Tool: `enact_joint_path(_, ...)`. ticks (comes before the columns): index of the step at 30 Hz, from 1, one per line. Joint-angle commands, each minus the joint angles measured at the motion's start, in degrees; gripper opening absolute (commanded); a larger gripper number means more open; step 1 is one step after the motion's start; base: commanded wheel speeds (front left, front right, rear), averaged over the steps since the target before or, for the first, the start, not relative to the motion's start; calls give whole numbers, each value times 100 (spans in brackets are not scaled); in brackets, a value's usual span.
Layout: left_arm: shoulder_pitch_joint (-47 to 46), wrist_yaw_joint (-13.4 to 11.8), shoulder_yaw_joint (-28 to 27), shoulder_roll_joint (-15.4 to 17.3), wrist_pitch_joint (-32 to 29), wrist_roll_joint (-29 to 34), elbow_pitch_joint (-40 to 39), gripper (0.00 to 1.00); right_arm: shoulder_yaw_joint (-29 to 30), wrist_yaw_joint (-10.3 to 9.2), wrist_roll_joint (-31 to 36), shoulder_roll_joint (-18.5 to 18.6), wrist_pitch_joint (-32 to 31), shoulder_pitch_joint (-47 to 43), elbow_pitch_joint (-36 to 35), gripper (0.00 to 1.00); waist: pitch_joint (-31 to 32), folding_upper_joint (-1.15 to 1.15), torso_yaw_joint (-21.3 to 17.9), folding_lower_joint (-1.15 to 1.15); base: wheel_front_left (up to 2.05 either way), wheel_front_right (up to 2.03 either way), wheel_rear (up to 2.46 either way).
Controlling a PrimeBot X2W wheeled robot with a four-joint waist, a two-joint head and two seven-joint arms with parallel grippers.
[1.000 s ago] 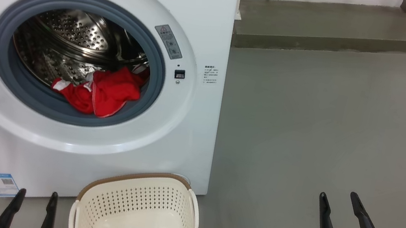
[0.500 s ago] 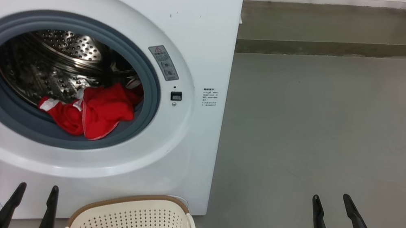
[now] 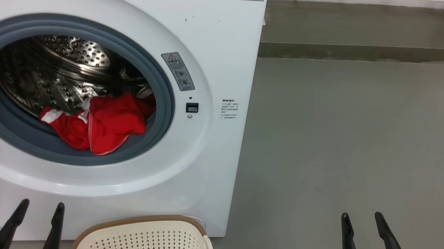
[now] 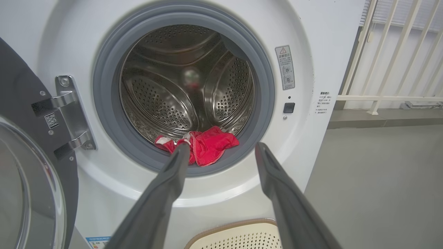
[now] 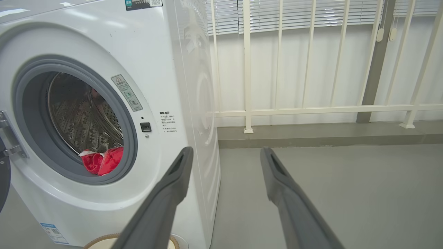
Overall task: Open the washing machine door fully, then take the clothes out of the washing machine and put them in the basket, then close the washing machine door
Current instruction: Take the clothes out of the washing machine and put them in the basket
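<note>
You face the washing machine (image 3: 216, 51) with the washing machine door (image 4: 31, 180) swung wide at its left side. The clothes (image 3: 100, 124) lie bunched at its drum's front lip, and the basket (image 3: 148, 243) stands just before its base. Your left gripper (image 3: 42, 204) hangs spread and empty before the machine. Your right gripper (image 3: 361, 216), also spread and empty, sits well to the machine's right.

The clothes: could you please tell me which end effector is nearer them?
Left. The left end effector is below the clothes; the right end effector is off to their right.
</note>
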State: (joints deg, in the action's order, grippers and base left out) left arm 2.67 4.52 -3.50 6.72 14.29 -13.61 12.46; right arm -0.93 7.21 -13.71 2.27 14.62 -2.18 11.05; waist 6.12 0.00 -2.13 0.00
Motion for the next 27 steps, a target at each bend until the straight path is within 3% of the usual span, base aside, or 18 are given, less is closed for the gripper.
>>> enact_joint_path(1, -118, -21, -189, 102, 71, 64, -145, 100, -157, 28, -39, 61, 38, 185, -128, 100, -6, 0, -6, 0, 0, 0, 0)
enact_joint_path(17, -208, -126, -145, 179, 47, 78, -179, 100, -173, 28, -111, 61, 38, 199, -189, 100, -205, 0, 8, 0, 0, 0, 0)
enact_joint_path(27, -710, -394, -239, 181, -101, 4, 30, 100, -178, 28, -169, 61, 38, 304, -251, 100, -510, 0, 42, 0, 0, 0, 0)
